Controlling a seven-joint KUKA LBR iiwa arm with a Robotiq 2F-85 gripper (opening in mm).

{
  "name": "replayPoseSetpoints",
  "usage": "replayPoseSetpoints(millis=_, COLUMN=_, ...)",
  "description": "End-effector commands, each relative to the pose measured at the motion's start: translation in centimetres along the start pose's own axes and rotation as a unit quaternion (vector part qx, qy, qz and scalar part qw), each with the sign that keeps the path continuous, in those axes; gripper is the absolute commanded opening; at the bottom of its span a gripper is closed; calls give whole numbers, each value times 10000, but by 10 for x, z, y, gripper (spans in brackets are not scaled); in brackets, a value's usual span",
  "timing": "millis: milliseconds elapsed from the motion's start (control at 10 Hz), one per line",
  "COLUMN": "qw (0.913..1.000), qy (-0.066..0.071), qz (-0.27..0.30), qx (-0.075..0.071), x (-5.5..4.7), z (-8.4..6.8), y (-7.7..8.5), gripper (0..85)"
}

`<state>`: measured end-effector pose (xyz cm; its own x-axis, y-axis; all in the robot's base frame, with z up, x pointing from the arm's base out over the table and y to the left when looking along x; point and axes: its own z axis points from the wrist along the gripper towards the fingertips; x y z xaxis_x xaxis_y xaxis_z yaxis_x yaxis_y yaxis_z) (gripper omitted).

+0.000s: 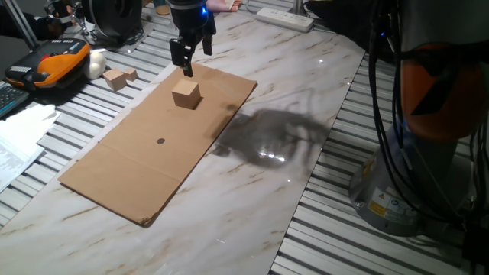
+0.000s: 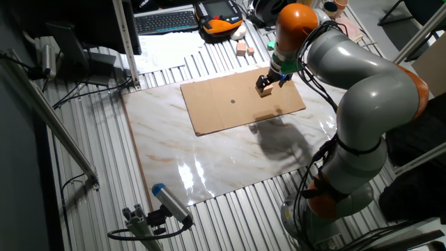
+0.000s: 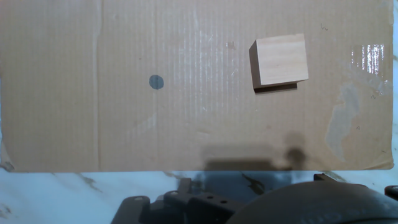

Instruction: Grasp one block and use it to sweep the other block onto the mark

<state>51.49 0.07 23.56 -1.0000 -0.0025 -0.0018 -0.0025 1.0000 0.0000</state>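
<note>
Cardboard, plain brown and faintly ribbed, lies flat on the marble table top (image 1: 252, 198) and carries both of the task's things. The wooden cube (image 1: 186, 94) sits near the sheet's far end in one fixed view, about midway between the two long edges; it is pale tan, smooth-faced and sharp-cornered, and casts a short shadow. The mark (image 1: 160, 140), a small dark round dot, lies around the middle of the cardboard sheet (image 1: 114, 164), well apart from the cube.

Hanging just above and behind the cube is the gripper (image 1: 189, 57), so the cube lies between the fingers and the dot, roughly on one line. In the hand view the cube (image 3: 279, 61) sits to the right and the dot (image 3: 156, 81) to the left, with bare cardboard between. That line is what a sweep would have to follow, I judge.

The fingers are spread fully open; nothing visible is pinched between them, and the hand view does not show their tips.

Two smaller wooden pieces (image 1: 118, 78) rest off the cardboard on the slatted surface beyond the sheet's far corner, untouched.
</note>
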Motion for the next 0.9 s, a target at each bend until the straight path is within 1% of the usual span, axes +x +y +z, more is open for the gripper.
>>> replayPoseSetpoints(millis=0, qw=10000, qy=-1, qz=0, qx=0, x=0, z=0, y=0, gripper=0)
replayPoseSetpoints(millis=100, qw=9976, qy=681, qz=73, qx=79, x=0, z=0, y=0, gripper=0)
replayPoseSetpoints(millis=800, qw=9976, qy=681, qz=73, qx=79, x=0, z=0, y=0, gripper=0)
